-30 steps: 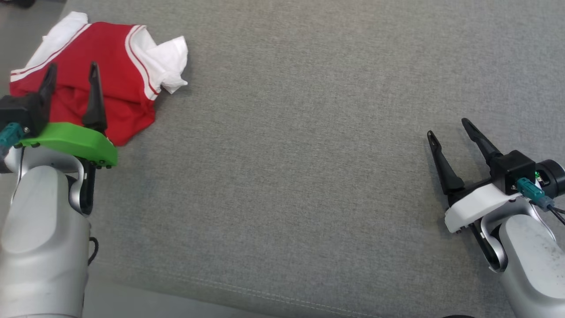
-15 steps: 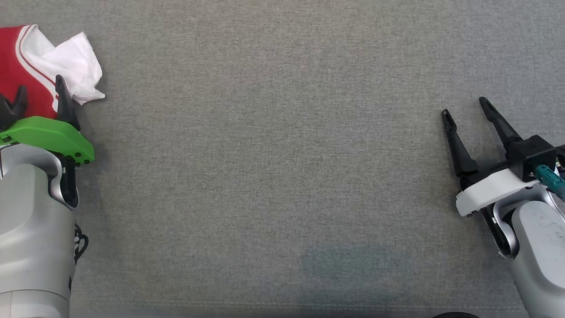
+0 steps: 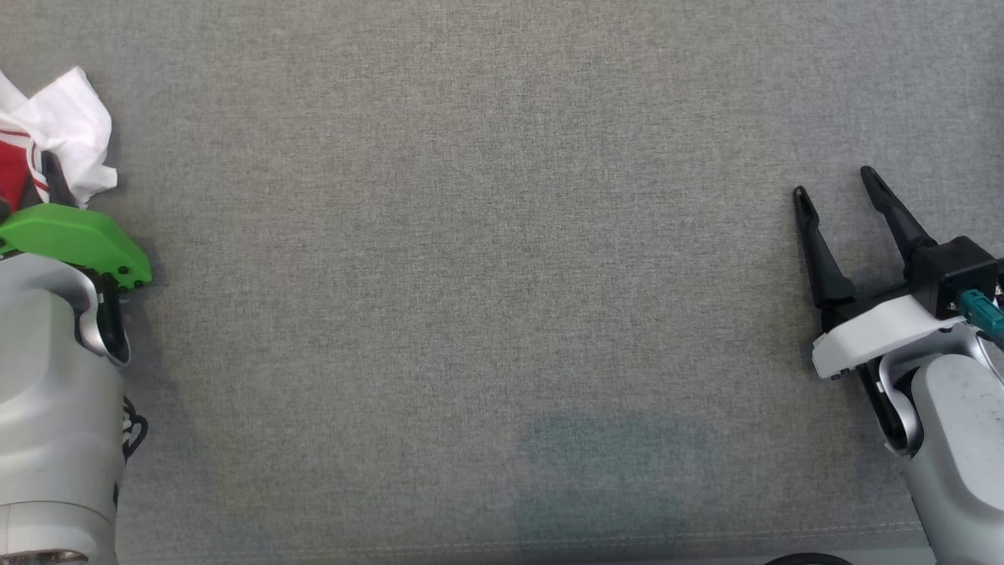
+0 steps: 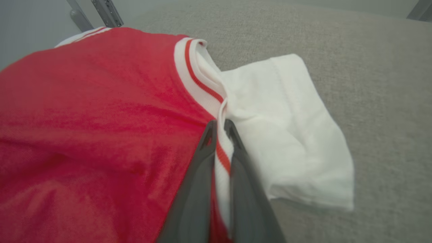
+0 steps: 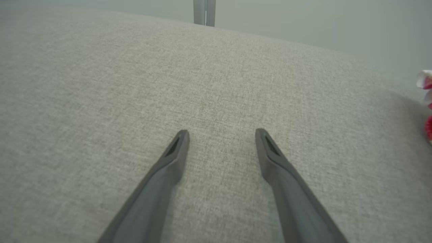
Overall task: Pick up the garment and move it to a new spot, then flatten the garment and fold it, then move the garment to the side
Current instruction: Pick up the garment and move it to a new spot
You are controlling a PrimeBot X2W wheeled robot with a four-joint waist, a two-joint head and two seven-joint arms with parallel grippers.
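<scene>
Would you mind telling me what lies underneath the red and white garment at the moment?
The grey fabric surface runs out from beneath the garment on its visible sides. Whatever lies directly below is covered. The left pincer grips its striped trim.

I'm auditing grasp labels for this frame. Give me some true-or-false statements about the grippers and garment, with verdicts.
1. The left gripper is shut on the garment's striped trim. True.
2. The right gripper holds a white sleeve. False: it is open and empty above the grey surface.
3. The garment is red and white. True.
4. In the head view the garment lies at the middle. False: it is at the left edge.
</scene>
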